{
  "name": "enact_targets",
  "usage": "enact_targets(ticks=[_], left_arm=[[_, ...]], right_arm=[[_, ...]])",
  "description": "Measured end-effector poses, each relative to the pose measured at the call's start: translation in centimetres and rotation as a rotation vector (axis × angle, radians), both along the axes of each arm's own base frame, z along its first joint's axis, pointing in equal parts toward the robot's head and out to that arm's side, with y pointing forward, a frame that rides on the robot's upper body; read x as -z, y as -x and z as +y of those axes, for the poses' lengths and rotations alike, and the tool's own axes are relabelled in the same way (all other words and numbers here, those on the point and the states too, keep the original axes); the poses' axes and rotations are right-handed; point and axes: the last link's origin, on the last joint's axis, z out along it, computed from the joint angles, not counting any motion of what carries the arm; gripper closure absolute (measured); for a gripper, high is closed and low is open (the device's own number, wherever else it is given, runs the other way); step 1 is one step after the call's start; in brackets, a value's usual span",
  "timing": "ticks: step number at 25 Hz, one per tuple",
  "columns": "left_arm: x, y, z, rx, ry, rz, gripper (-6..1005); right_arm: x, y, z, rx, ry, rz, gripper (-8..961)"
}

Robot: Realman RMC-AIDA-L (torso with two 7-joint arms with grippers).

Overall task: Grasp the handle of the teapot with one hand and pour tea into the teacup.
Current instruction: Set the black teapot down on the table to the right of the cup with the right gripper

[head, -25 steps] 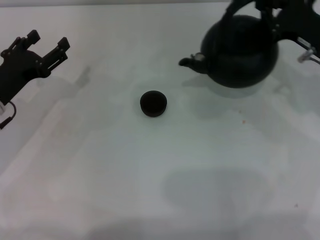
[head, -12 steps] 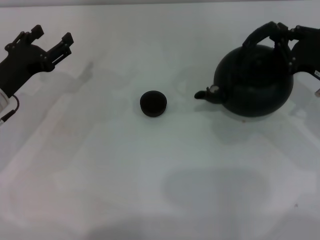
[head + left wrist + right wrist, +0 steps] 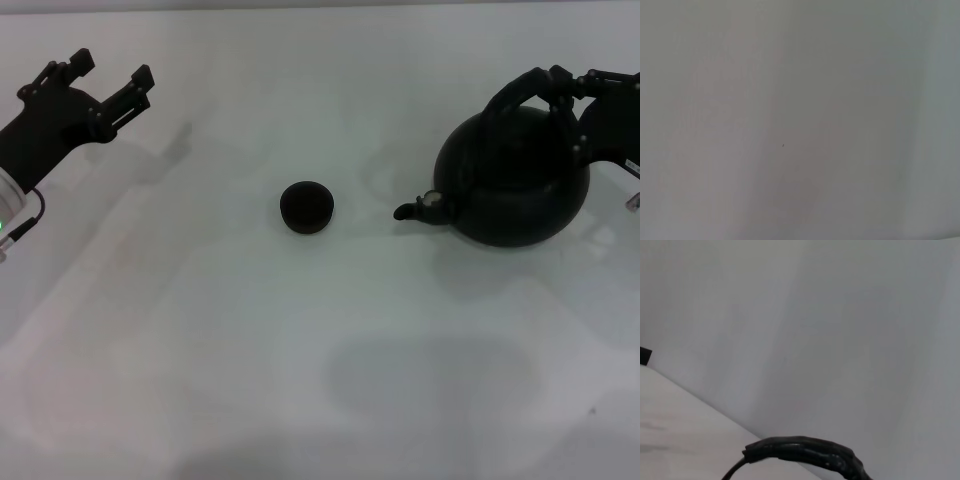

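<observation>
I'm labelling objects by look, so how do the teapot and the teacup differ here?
The teapot is far bigger than the teacup. The teapot has a spout and a hoop handle; the teacup has neither. The right gripper is at the teapot's handle, while the teacup stands alone, untouched. Both are round and black, on the white table.

You're looking down on a plain white table (image 3: 300, 340) that fills the head view edge to edge. Its surface is smooth and faintly glossy, with soft grey shadows: one broad rounded patch at about 5 o'clock from centre, and a dark band along the near edge at 6 o'clock. Light is even and diffuse. A thin darker strip runs along the far edge at 12 o'clock. Behind, the right wrist view shows a bare pale wall (image 3: 840, 315).
</observation>
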Motion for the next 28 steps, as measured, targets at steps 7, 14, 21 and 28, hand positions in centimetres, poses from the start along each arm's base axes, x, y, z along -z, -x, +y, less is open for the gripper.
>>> enact_targets(ticks=[7,14,21,28], left_arm=[[-0.06,0.12,-0.08,-0.002,-0.001,0.001,138],[-0.13,0.17,-0.08,-0.002,-0.003,0.003,138],[-0.17,0.27,-0.15,-0.004,-0.004,0.006,137],[-0.15,0.20,-0.10,-0.001,-0.004,0.008,137]], right_arm=[[0.32,-0.31,-0.20,-0.010,-0.011,-0.039,847],[0.84,-0.56,-0.41,-0.020,-0.014,-0.067,847],[0.58,-0.37,-0.60,-0.036,-0.023,-0.050,848],[0.62,-0.59,-0.66,-0.026,-0.023,-0.051,848]])
